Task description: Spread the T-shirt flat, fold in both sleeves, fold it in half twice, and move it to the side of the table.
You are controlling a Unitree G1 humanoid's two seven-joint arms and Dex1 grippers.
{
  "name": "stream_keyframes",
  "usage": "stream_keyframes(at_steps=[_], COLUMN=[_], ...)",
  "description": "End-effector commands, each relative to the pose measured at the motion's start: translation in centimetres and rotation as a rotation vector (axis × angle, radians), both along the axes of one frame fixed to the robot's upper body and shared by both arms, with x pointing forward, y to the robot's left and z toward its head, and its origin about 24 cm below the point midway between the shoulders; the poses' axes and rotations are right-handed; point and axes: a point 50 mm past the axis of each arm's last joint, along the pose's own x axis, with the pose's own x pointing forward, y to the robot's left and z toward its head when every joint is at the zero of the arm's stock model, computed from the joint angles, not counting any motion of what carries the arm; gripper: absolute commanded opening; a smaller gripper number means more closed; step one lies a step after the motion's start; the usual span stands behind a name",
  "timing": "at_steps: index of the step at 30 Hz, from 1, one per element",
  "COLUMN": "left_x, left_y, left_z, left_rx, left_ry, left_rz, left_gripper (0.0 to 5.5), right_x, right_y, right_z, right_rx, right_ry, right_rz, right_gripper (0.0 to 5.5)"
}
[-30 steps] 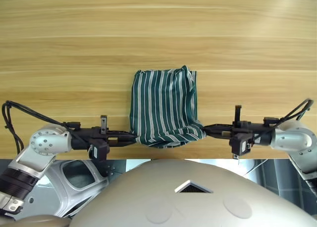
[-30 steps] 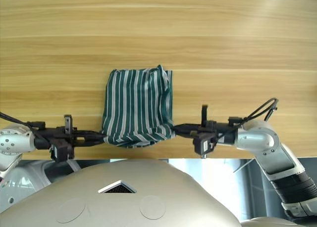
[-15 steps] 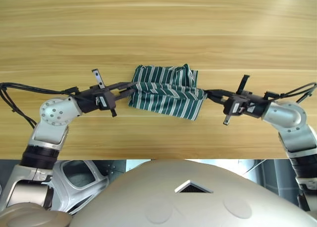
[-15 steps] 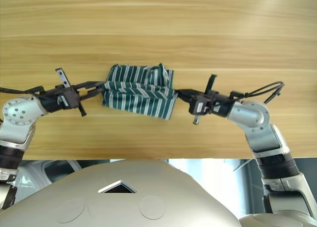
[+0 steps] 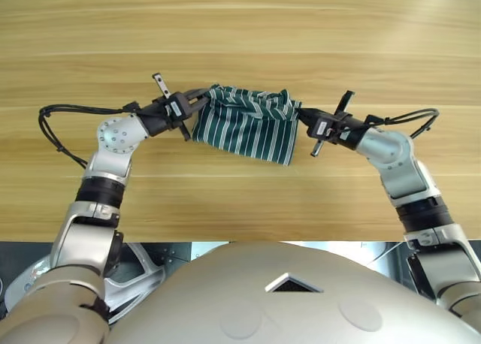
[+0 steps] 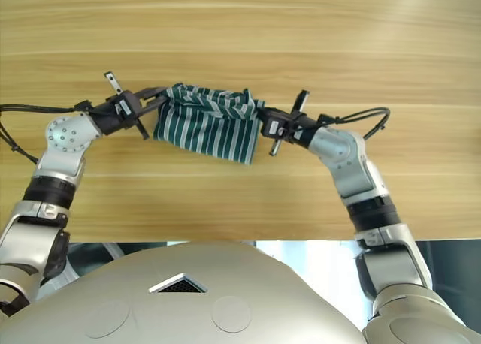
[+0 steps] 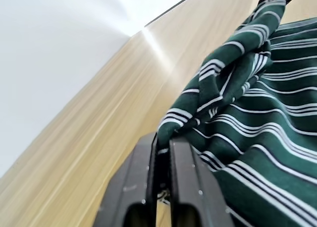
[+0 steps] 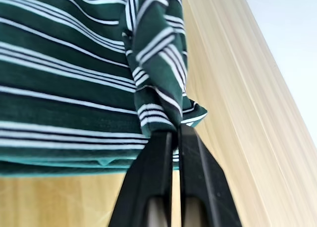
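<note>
1x T-shirt [image 5: 244, 130], green with white stripes, folded into a small panel, around mid-table. 2x grippers on it. Left gripper [image 5: 201, 104] is clamped on the far-left corner, right gripper [image 5: 301, 117] is clamped on the far-right corner. Cloth bunches at both pinch points, far edge strung between them, rest drapes toward the near side. Can't tell if it touches the wooden table [image 5: 240, 28].

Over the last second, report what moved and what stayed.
The left gripper and right gripper carried the near edge of the T-shirt away from the robot to its far edge, folding it in half. Both stayed shut on its corners; the far edge kept its place.
</note>
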Motion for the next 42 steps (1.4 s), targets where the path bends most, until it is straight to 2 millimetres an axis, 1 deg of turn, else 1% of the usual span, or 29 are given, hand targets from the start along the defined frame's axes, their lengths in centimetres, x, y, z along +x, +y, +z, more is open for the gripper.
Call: stream_keyframes(at_steps=[1,6,9,12,15,16,17,20,24,26,27,29,30,33,35,36,38,39,41,42], left_x=[1.4,2.5,3.0,2.9,2.4,2.3,2.0,1.6,1.9,2.7,3.2,4.0,4.2,4.8,5.1,5.1,5.1,5.1,5.1,5.1], left_y=[-0.5,-1.0,-1.6,-2.2,-2.6,-2.7,-2.9,-3.3,-3.1,-2.6,-2.3,-1.6,-1.3,0.0,1.1,1.4,1.6,1.4,1.2,1.2], left_z=[-0.9,-2.7,-3.6,-4.6,-5.6,-5.8,-6.1,-6.5,-5.8,-5.0,-4.5,-3.8,-3.5,-3.0,-2.9,-2.9,-3.0,-3.1,-2.9,-2.8], left_rx=[0.030,0.104,0.136,0.157,0.173,0.179,0.185,0.172,0.084,-0.013,-0.070,-0.161,-0.190,-0.228,-0.226,-0.254,-0.317,-0.342,-0.434,-0.472], left_ry=[-0.002,0.053,0.097,0.182,0.256,0.274,0.293,0.328,0.339,0.335,0.336,0.345,0.346,0.337,0.326,0.335,0.375,0.402,0.460,0.480], left_rz=[0.035,0.100,0.135,0.133,0.115,0.111,0.095,0.063,0.084,0.152,0.193,0.264,0.290,0.395,0.477,0.512,0.538,0.521,0.484,0.471], left_gripper=[0.15,0.15,0.15,0.15,0.15,0.51,0.57,1.09,1.54,1.84,2.13,2.48,2.58,3.08,3.56,3.81,4.18,4.27,4.27,4.27], right_x=[1.1,1.6,1.8,1.7,1.6,1.5,1.5,1.4,1.9,2.5,2.8,3.5,3.7,3.9,3.9,4.0,4.0,4.1,4.4,4.5], right_y=[0.9,1.0,0.9,0.9,1.0,1.1,1.1,1.3,0.8,0.2,-0.1,-0.6,-0.8,-1.6,-2.6,-3.1,-3.9,-4.3,-5.1,-5.3], right_z=[-0.5,-1.3,-2.2,-3.2,-3.9,-4.1,-4.3,-4.7,-4.4,-3.9,-3.7,-3.4,-3.3,-3.2,-2.9,-2.8,-2.8,-2.9,-3.0,-3.1], right_rx=[-0.017,-0.052,-0.095,-0.122,-0.105,-0.097,-0.081,-0.005,0.141,0.254,0.320,0.433,0.478,0.557,0.603,0.634,0.714,0.765,0.847,0.862], right_ry=[-0.005,-0.009,0.001,0.027,0.060,0.070,0.088,0.140,0.188,0.217,0.235,0.274,0.294,0.332,0.341,0.349,0.385,0.409,0.445,0.453], right_rz=[-0.032,-0.070,-0.087,-0.096,-0.107,-0.108,-0.109,-0.126,-0.191,-0.246,-0.274,-0.325,-0.343,-0.367,-0.389,-0.403,-0.429,-0.446,-0.478,-0.498], right_gripper=[0.00,0.00,0.00,0.00,0.00,0.33,0.40,0.97,1.48,1.83,2.12,2.52,2.64,3.16,3.67,3.93,4.33,4.46,4.89,5.13])
